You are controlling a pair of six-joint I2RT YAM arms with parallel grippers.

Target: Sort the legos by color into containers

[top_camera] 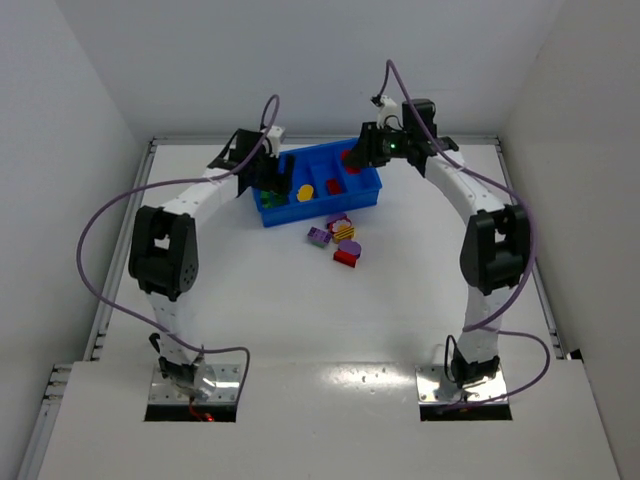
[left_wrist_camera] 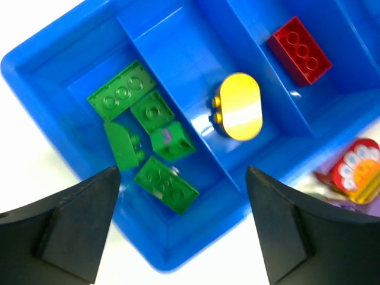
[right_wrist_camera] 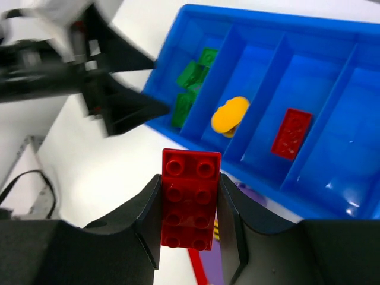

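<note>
Right hand (right_wrist_camera: 190, 191) pinches red brick (right_wrist_camera: 191, 172) near tray (left_wrist_camera: 196, 237); left hand (left_wrist_camera: 181, 178) spread over green bricks (left_wrist_camera: 151, 110).

Left tool (top_camera: 268, 180) above green-brick compartment (left_wrist_camera: 76, 83) of tray (top_camera: 300, 213), right-end compartment (right_wrist_camera: 356, 119) free, loose bricks (top_camera: 340, 238) clustered near front wall

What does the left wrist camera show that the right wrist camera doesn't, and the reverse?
Left wrist only: all five green bricks, countable, and the flower-printed face of a loose red piece beside the tray.
Right wrist only: the right gripper shut on the held red brick, and the end compartment, bare where visible.
Both: the open left gripper, the tray, some green bricks, the yellow piece in the second compartment, the sorted red brick in the third.
</note>
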